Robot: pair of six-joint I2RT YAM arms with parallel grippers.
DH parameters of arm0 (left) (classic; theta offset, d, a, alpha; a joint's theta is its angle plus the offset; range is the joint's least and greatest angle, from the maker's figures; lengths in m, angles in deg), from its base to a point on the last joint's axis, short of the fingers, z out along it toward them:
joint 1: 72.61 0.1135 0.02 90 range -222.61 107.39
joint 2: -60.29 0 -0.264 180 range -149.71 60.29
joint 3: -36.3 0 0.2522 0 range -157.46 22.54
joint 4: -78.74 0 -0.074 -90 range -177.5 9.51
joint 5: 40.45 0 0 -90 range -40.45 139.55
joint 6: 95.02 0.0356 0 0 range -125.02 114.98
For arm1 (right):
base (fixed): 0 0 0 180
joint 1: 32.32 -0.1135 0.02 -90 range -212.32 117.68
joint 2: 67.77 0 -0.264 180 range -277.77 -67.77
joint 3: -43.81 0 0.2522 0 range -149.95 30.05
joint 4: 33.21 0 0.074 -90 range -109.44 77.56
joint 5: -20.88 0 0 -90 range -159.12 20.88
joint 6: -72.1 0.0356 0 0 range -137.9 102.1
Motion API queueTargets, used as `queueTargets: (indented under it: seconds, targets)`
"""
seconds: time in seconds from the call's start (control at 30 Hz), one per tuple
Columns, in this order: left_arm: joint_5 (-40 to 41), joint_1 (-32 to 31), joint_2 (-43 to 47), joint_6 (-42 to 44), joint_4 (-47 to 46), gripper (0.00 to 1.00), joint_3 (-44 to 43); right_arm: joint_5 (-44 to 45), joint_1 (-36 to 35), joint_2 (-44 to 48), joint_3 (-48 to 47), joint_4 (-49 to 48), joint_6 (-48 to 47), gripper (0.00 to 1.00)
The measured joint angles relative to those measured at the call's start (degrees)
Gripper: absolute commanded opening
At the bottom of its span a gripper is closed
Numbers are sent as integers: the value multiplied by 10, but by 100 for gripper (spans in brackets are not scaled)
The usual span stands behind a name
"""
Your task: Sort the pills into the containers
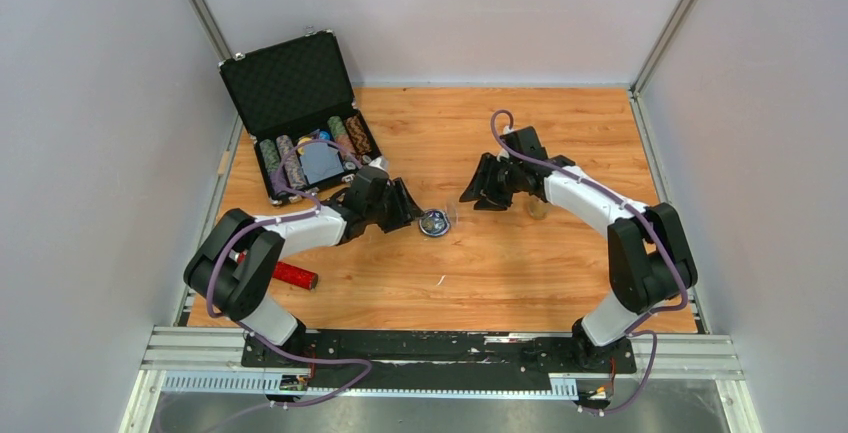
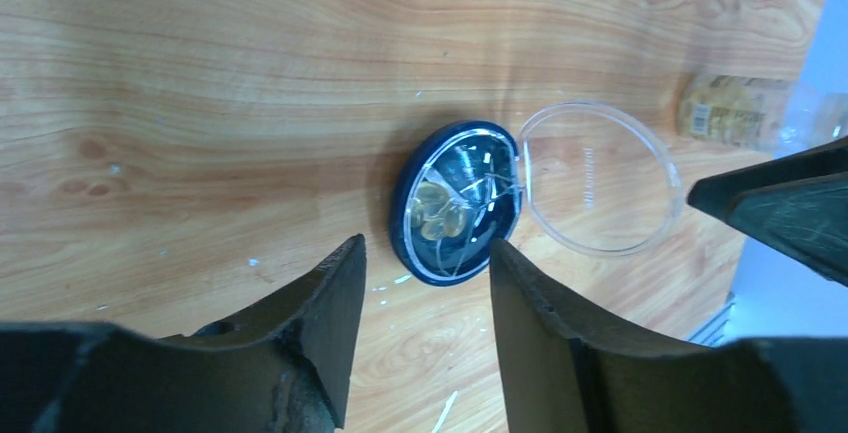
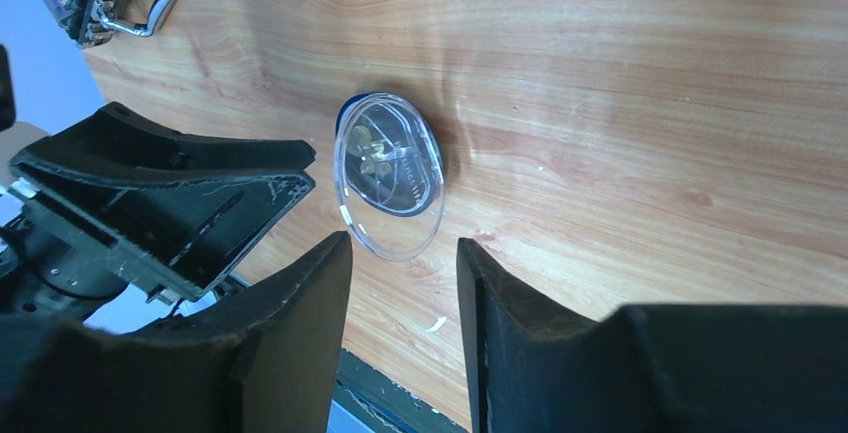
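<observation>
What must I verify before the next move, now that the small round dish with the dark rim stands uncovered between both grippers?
1. The clear round lid lies open beside the dark-rimmed round dish: ok.
2. The yellowish translucent pills sit in one compartment: ok.
3. The left gripper is open and empty: ok.
4. The right gripper is open and empty: ok.
5. No loose pills on the wooden table: cannot tell.

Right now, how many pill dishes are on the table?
1: the dish sits mid-way across the table, its clear lid swung open beside it. More could be hidden.
</observation>
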Motion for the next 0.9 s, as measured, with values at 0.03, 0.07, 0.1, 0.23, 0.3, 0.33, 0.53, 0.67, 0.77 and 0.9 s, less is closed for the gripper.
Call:
queueTargets:
  seconds: [0.03,0.07,0.1,0.23,0.3,0.33,0.53,0.67,0.77,0.9]
  targets:
    - [2,1,0,3,4,51,1,-2,-1,0,0,-1,-2,39]
    - [4,2,0,6,6,49,2,-4,-2,0,0,-3,-5,38]
    - [5,3,0,8,9,48,2,-6,-4,0,0,-6,-8,37]
    - [5,7,0,15,10,40,3,-11,-12,0,0,-12,-16,37]
    - [3,10,-3,17,8,39,3,-13,-16,0,0,-14,-20,37]
    - [1,10,-5,18,6,38,3,-14,-17,0,0,-15,-21,36]
    - [-17,13,-34,21,-3,34,3,-15,-23,0,-1,-16,-32,27]
    - [-29,14,-49,23,-10,34,3,-18,-27,-3,-6,-15,-37,23]
    - [-36,14,-50,23,-22,33,3,-19,-31,-11,-16,-14,-41,22]
    - [-43,16,-50,23,-37,32,3,-19,-37,-19,-19,-13,-44,23]
